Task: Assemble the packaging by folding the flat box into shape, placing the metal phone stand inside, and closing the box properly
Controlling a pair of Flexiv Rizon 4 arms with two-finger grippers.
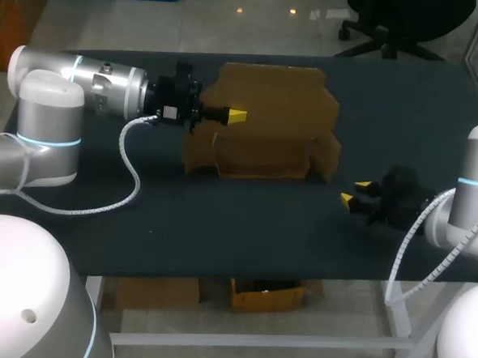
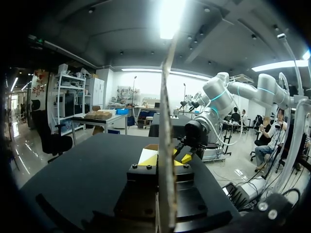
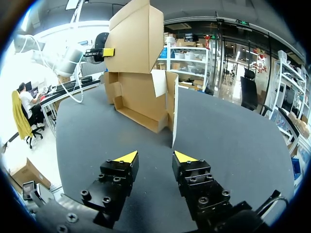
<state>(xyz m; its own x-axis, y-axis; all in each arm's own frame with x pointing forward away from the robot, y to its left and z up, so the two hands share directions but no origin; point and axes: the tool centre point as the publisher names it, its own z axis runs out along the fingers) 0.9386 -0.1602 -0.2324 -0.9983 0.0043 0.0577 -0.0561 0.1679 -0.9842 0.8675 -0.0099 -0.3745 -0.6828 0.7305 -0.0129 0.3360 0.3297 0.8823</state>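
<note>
left claw (image 2: 165, 158) partly behind edge-on box flap (image 2: 168, 97)

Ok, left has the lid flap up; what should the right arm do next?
Probably bring the open right gripper to the box at its nearest side flap: the left gripper pins the lid flap upright, while the right sits apart, empty.

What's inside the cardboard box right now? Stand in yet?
Only bare cardboard shows inside the cardboard box; no phone stand in view anywhere. The near wall hides a strip of its floor in the head view. The left gripper holds its raised flap.
</note>
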